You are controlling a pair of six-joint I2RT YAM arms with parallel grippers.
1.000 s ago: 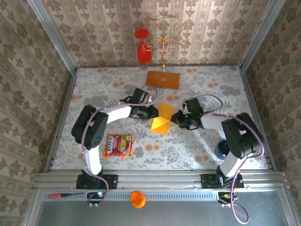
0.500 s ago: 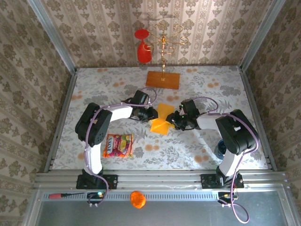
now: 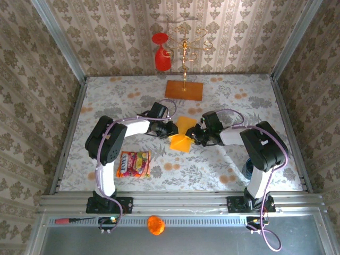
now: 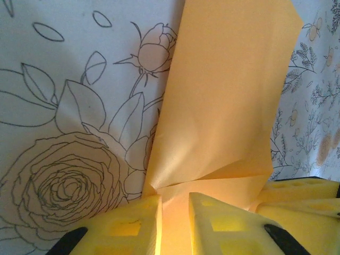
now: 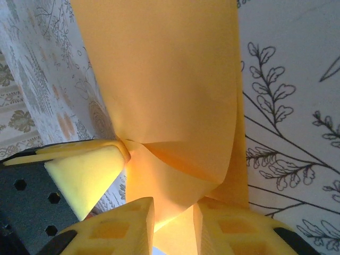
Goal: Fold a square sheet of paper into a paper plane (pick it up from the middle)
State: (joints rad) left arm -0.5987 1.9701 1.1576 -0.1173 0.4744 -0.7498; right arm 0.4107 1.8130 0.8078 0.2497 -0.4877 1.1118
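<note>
At the bottom edge of the top view, a small orange object (image 3: pixel 155 224) sits on the grey ledge between the arm bases. Its shape is hard to make out. Above it, at lower left of the table (image 3: pixel 106 101), lies a snack packet (image 3: pixel 134 163). A blue thing (image 3: pixel 248 169) at lower right is mostly hidden behind the right arm.

In the middle of the table the paper (image 3: pixel 183 135), yellow-orange and partly folded, sits between the two grippers. The left gripper (image 3: pixel 171 129) is at its left edge and the right gripper (image 3: pixel 196 135) at its right edge. Their fingertips are hidden here.

In the left wrist view, the left gripper (image 4: pixel 175 204) is closed to a narrow slit, over the paper (image 4: pixel 223 95). The creased paper rises to the upper right and is cut off by the top edge.

In the right wrist view, the right gripper (image 5: pixel 172 210) is likewise nearly closed at the paper (image 5: pixel 164 79), which is cut off at the top.

Farthest, at upper centre of the top view, a brownish board (image 3: pixel 184 90) carries a gold stand (image 3: pixel 185 50) with a red glass (image 3: pixel 161 53) hanging on it.
</note>
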